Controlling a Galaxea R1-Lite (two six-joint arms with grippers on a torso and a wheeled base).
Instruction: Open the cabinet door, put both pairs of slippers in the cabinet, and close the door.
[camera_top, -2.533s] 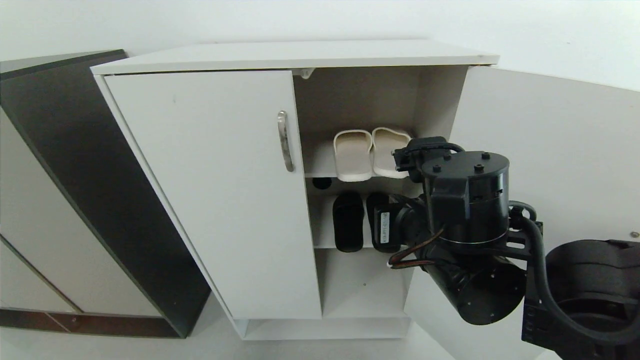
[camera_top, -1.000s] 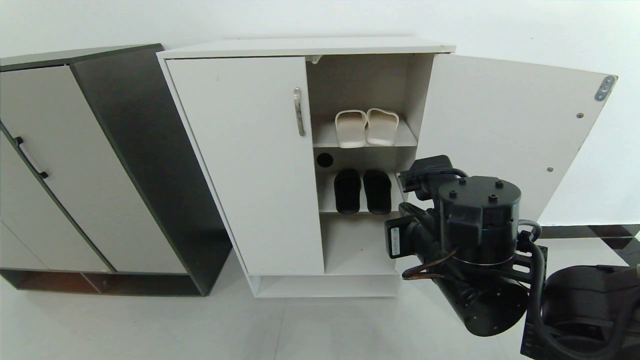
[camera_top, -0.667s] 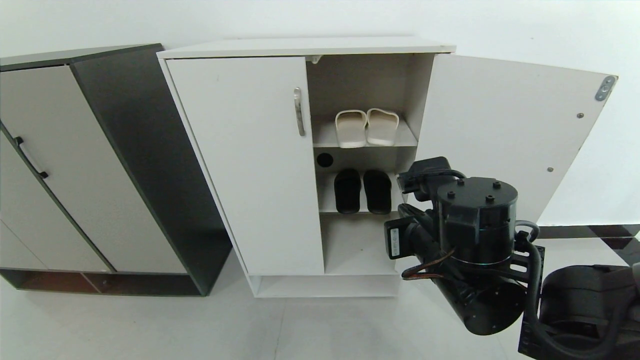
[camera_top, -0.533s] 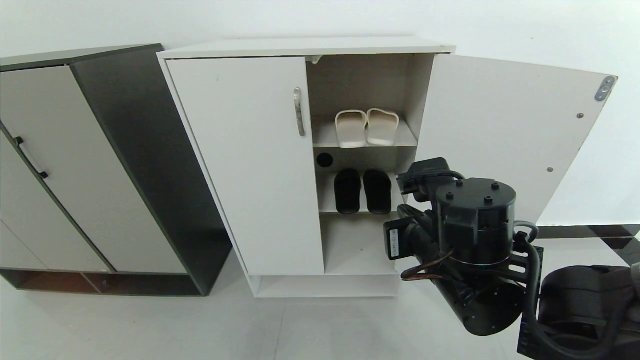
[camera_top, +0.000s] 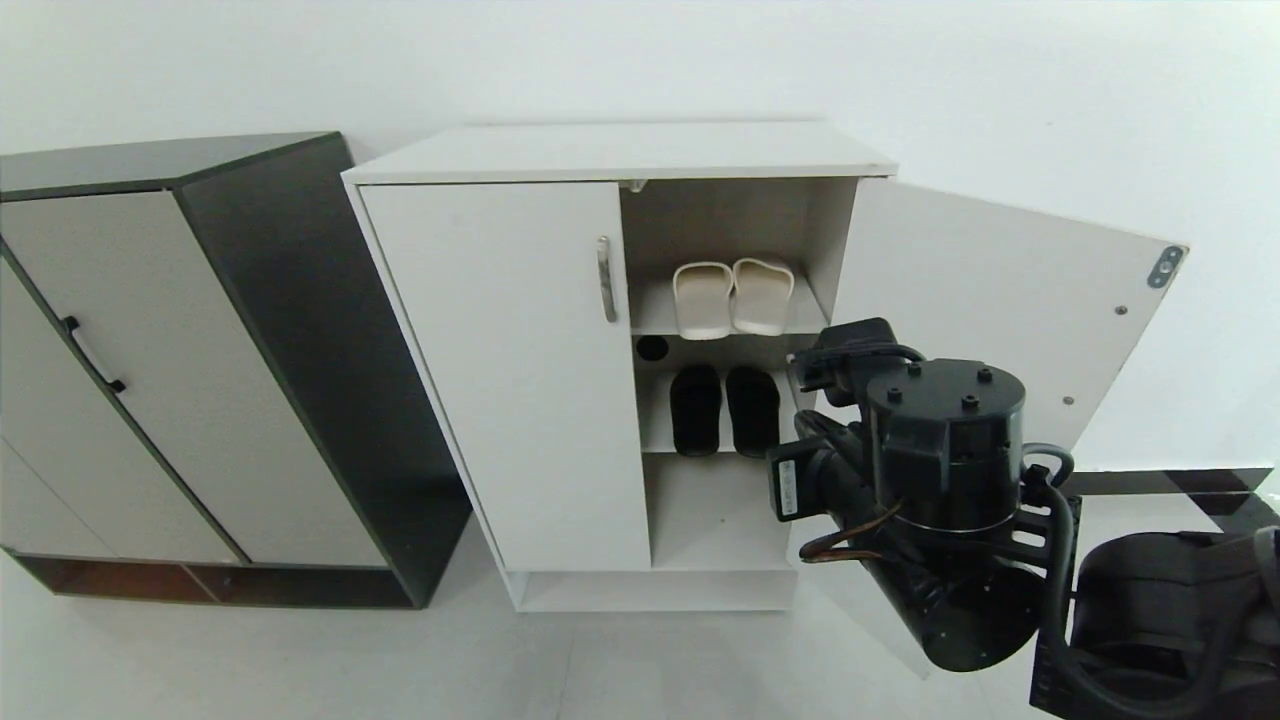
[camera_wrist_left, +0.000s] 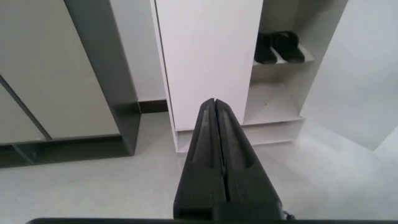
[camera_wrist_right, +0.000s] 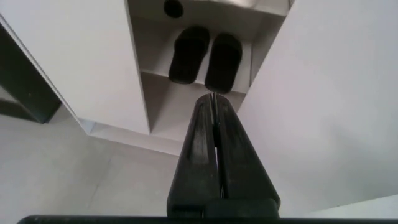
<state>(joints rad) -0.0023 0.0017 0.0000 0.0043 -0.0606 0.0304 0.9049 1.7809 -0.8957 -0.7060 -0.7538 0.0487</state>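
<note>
Evidently both pairs are already stowed in the white cabinet (camera_top: 620, 150): the white slippers (camera_top: 733, 297) on the upper shelf, the black slippers (camera_top: 724, 408) on the shelf below, toes pointing inward. What is left is the right-hand door (camera_top: 985, 300), which stands swung wide, its inner face turned toward the robot and its free edge far out on the robot's right.

The right gripper (camera_wrist_right: 214, 102) hangs in front of the open compartment, fingers pressed together and empty, aimed at the black slippers, with the door's inner face just beside it on its right. The left gripper (camera_wrist_left: 214, 109), fingers likewise pressed together with nothing between them, hangs farther back, facing the closed left-hand door (camera_top: 510, 370).

The right arm is therefore clearly the nearer one. The door's long axis runs upright, hinged at the cabinet's right wall, so closing it likely means getting past the free edge to the hidden outer face and sweeping it toward the robot's left.
</note>
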